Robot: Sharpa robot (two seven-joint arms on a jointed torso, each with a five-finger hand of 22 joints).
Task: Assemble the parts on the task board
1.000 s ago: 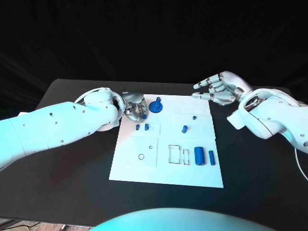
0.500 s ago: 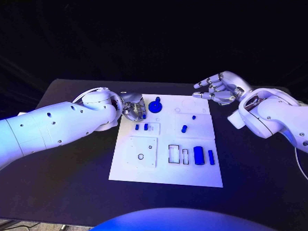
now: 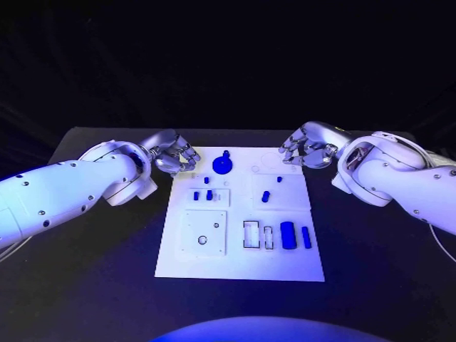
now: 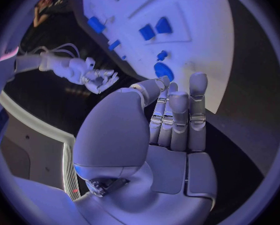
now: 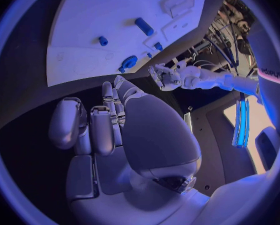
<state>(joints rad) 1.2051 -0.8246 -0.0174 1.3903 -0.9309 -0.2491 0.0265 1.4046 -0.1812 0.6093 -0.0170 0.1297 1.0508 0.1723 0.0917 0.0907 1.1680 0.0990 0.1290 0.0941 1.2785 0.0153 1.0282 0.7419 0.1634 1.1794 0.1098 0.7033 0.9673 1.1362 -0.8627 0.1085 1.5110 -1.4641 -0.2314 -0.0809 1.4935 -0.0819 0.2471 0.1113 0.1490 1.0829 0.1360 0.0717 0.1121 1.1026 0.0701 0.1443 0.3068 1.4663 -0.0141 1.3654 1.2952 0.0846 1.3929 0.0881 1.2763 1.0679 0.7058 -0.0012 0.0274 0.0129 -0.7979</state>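
Left hand (image 3: 172, 153) empty, fingers apart, right hand (image 3: 308, 148) likewise

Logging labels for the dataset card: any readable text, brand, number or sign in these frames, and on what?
One partial text only: pink lettering on the robot's body in the right wrist view, too blurred to read for sure.
White rectangular task board: only outlines and holes, no text.
Small blue plastic parts: no markings legible.
Silver left robot hand and right robot hand: no labels visible.
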